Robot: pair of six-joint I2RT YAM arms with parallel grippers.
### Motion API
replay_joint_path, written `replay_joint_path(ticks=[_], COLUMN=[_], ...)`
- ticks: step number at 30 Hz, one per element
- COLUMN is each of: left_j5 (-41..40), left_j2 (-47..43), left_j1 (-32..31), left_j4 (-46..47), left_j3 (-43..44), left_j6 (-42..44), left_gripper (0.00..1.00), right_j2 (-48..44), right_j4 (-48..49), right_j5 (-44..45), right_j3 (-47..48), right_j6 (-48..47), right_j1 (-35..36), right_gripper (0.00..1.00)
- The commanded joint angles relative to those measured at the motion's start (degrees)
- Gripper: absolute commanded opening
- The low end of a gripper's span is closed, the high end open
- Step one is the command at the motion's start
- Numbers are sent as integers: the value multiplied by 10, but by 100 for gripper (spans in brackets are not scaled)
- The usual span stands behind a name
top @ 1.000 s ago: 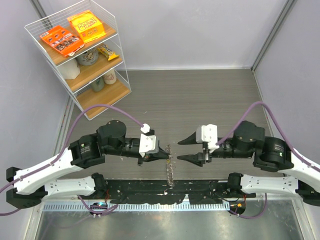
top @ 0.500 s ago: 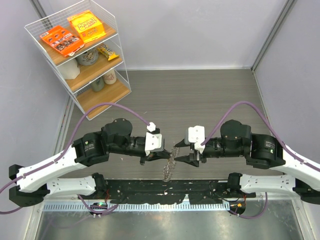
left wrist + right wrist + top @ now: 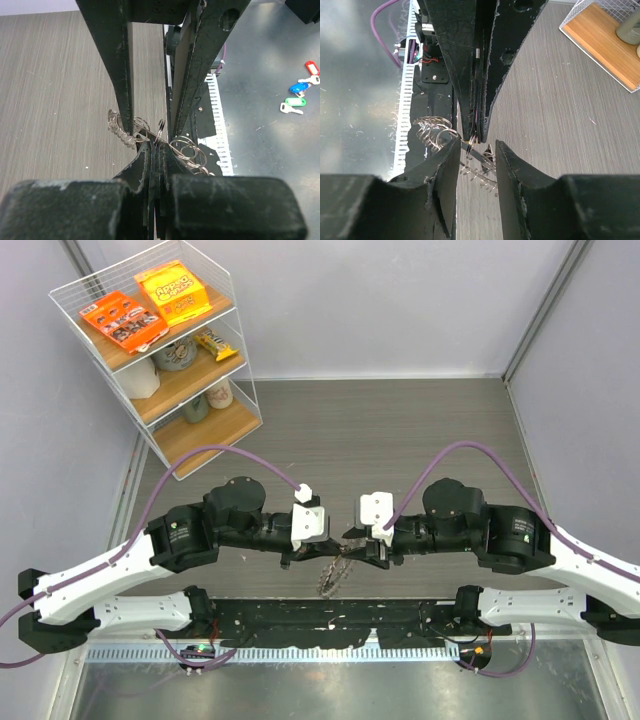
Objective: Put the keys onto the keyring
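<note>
My left gripper (image 3: 325, 551) is shut on one small ring (image 3: 159, 134) of the keyring (image 3: 331, 578), a floppy silvery chain of wire loops that hangs below its tip above the table's near edge. My right gripper (image 3: 351, 544) is open and meets it tip to tip. In the right wrist view my fingers (image 3: 445, 167) straddle the pinched ring (image 3: 471, 145) and the left gripper's tip. A flat silvery strip (image 3: 479, 157) lies across the gap; I cannot tell whether it is a key. No yellow-headed key shows clearly.
A wire shelf (image 3: 160, 350) with snack boxes and jars stands at the far left. Small keys with red, blue and green tags (image 3: 299, 95) lie on the metal surface near the arm bases. The black base rail (image 3: 330, 625) runs just below the hanging chain.
My right gripper has moved a little left, from close by to tip against the left gripper, and narrowed around the ring. The left gripper shifted slightly right, still holding the chain.
</note>
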Motion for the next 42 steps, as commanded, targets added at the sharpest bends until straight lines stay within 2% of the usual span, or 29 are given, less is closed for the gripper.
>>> replay_joint_path(ticks=[1,10,14,15,17,24,27,32,42], left_j5=[-5,-11,-14,-14,-15,-17,-13,-13,2], left_j2=[-8,-15,-17,-17,-17,-28,-43,-61,-56], left_j1=[-1,-1,-1,-2,-2,-1,-2,-1,-1], left_j4=[31,43,44,45,44,58,79,107,120], left_j3=[19,11,9,9,9,-3,-19,-37,-37], left_j6=[3,-1,-2,-2,-2,-2,-3,-5,-16], left_gripper=[0,0,0,0,0,2,21,33,34], right_j2=[0,10,10,10,8,-23,-34,-49,-60], right_j4=[10,6,4,4,4,35,49,73,100], right_j5=[-4,-13,-14,-15,-14,-10,-10,-11,-16], right_j3=[23,24,26,26,24,7,-4,-19,-34], right_j6=[0,-4,-5,-6,-7,-10,-6,1,13], right_j1=[2,2,2,1,2,2,2,2,1], right_gripper=[39,31,21,13,6,5,6,6,6])
